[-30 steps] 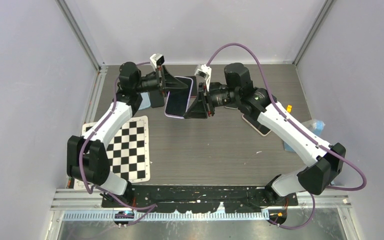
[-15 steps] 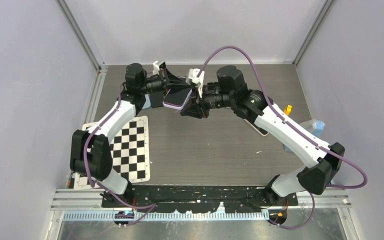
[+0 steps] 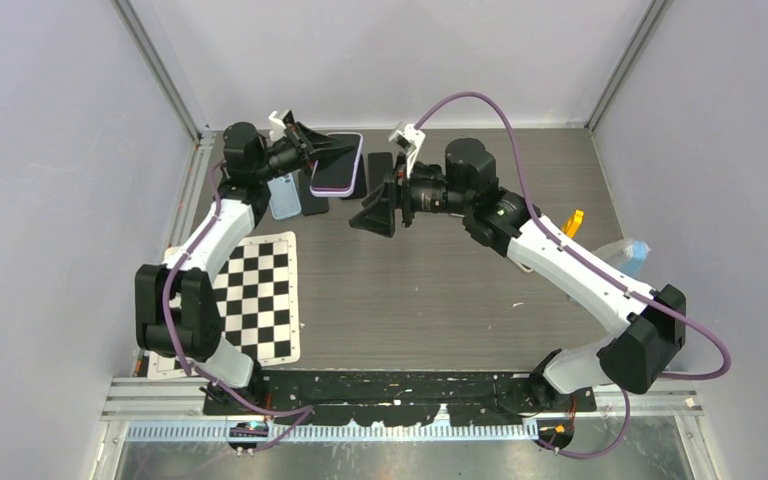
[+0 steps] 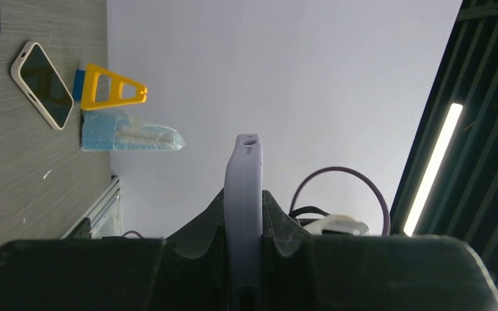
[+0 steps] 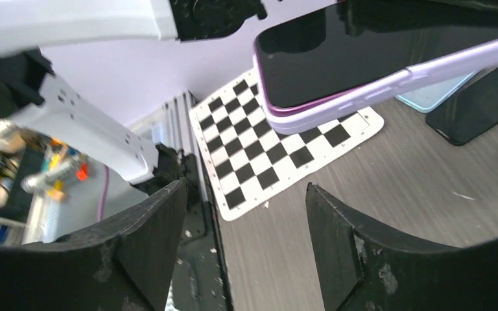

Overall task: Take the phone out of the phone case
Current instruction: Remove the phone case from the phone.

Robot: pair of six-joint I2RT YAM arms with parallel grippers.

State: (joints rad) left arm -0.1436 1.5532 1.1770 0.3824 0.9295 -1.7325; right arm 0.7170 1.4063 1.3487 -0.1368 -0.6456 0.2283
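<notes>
Top external view gives us the left jaws clenched on the lilac phone case (image 4: 244,194). The phone (image 3: 335,165) is still seated in it, dark screen up, held above the far left part of the tabletop (image 3: 440,290). Half a second ago the right jaws were closed in against the phone's near edge. Now they stand released and empty, moved slightly toward the far left and apart from the phone. Meanwhile the left arm (image 3: 210,225) has carried the cased phone farther back and to the left. From the left wrist we see the case edge-on, pinched between the jaws. From the right wrist we see the jaws spread wide over the tabletop and the checkerboard mat (image 5: 279,142), with the phone beyond their tips.
</notes>
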